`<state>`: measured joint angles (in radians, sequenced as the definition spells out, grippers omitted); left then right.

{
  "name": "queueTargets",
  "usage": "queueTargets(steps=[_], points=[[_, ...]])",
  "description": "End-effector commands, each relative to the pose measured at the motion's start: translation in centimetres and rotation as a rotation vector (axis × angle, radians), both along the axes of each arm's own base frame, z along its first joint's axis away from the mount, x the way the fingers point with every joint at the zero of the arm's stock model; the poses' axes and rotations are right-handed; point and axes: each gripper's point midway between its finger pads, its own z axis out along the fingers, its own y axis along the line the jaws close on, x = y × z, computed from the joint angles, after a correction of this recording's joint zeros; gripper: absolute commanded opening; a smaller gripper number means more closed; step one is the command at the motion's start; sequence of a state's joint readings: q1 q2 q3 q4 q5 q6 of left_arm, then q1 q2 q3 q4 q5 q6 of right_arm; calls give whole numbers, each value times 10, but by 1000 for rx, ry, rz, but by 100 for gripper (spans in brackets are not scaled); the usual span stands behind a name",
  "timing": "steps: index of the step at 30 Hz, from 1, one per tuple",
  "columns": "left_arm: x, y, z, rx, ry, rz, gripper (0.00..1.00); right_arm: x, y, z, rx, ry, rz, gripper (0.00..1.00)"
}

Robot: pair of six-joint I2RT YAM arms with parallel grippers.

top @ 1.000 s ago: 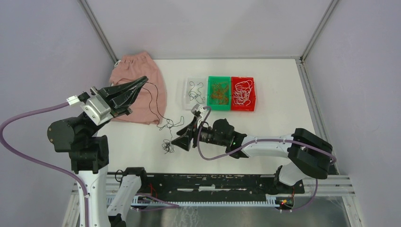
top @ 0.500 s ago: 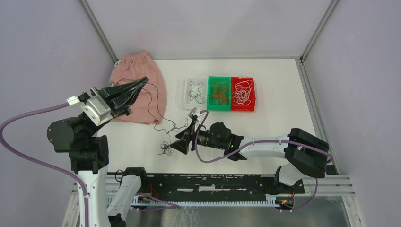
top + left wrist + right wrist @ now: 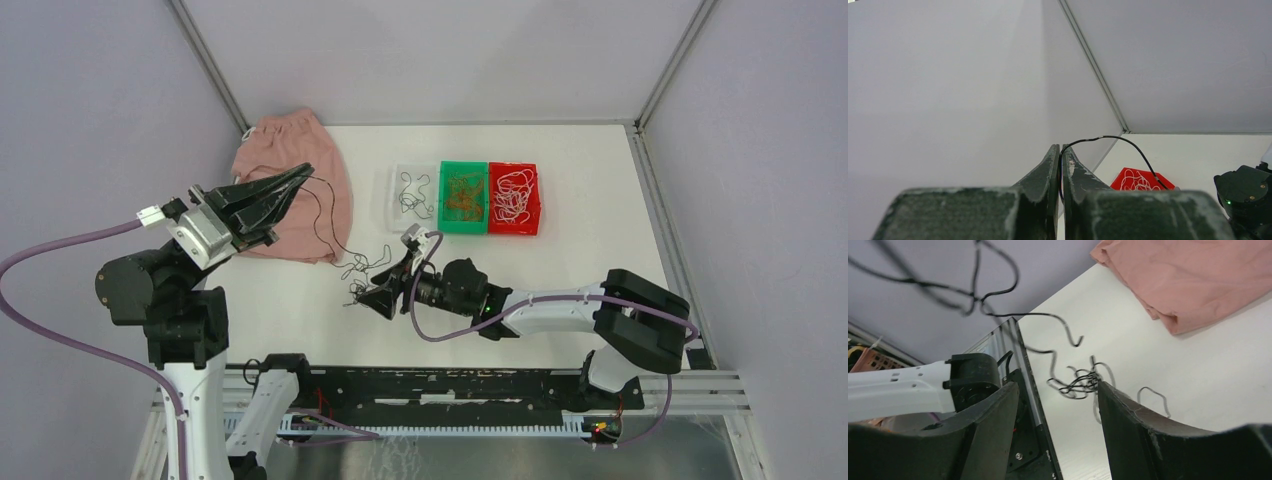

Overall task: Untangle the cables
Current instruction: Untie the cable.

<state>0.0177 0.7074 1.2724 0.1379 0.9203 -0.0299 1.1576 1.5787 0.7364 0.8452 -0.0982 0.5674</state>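
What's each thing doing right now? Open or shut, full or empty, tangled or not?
left gripper, shut on the black cable
right gripper, open, jaws toward the black tangle
black cable, pinched at one end, hanging curved
black tangle, knotted, on the table
clear tray, holds few black cables
green tray, holds orange cables
red tray, holds white cables
pink cloth, crumpled

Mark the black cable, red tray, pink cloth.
black cable (image 3: 1103, 136), left wrist view, top of its arc
red tray (image 3: 515, 232), top external view, near rim
pink cloth (image 3: 290, 140), top external view, upper middle
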Motion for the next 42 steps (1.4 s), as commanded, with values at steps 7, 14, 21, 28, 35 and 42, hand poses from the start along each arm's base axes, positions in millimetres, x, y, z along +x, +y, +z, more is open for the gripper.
queueTargets(steps=[7,14,21,28,35,42], points=[[-13,-3,18,-15,-27,-32,11,32,14,22,-25,-80,-177,64],[-18,-4,25,-19,-33,-45,12,28,38,21,-8,-70,-164,55],[-26,-4,54,-69,-30,-65,12,41,43,-13,-91,-47,-216,45],[-37,-3,90,-112,-37,-81,12,47,43,-31,-118,-28,-247,43],[-47,-2,113,-139,-63,-79,12,47,39,-45,-161,-24,-256,42],[-52,-1,126,-133,-105,-70,12,47,30,-55,-179,-19,-272,47]])
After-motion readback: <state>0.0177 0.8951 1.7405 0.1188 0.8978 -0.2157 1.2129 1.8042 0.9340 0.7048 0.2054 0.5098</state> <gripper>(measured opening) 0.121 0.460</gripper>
